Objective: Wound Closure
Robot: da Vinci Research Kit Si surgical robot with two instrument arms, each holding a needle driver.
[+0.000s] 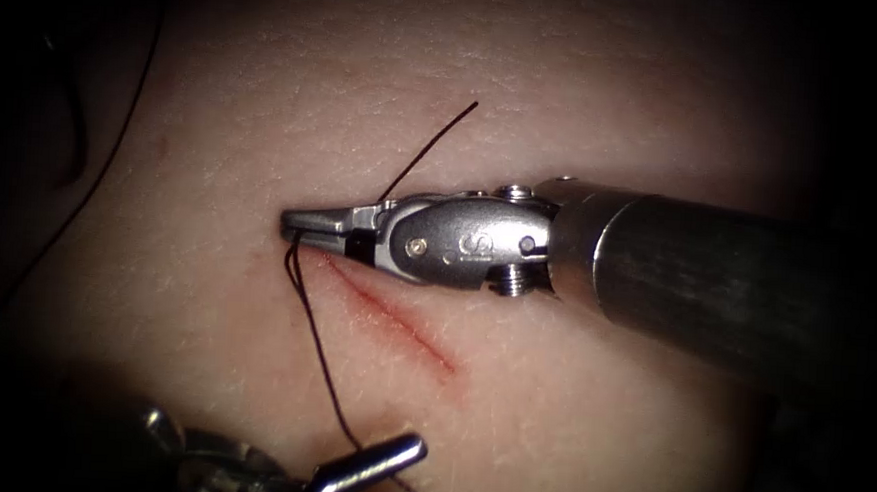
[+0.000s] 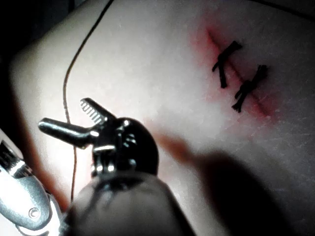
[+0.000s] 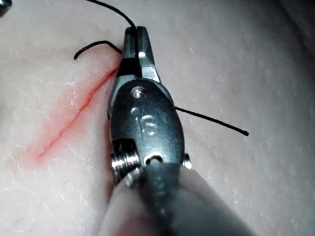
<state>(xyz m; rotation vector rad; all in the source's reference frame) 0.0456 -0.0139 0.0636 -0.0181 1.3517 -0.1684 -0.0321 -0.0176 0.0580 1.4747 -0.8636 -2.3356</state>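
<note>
A single dark thread (image 1: 318, 345) is seen held at the upper-left end of the cut (image 1: 395, 319), its long run stretching from the right tool (image 1: 299, 224) down toward the near edge of the tissue (image 1: 606, 115), where it passes beside the left tool (image 1: 367, 463). A free end of thread (image 1: 434, 146) is angled up and to the right from behind the right tool's wrist. The cut is shown as one reddened line slanting from upper left to lower right across the tissue. The right tool's jaws are pressed together on the thread at their tips, the shaft lying level from the right. The left tool's jaws (image 2: 74, 120) are spread wide apart and nothing is gripped between them; a strand of thread is seen lying on the tissue just beyond them. In the left wrist view, two stitches (image 2: 241, 81) with short cut ends are counted across a reddened cut. The needle cannot be made out.
</note>
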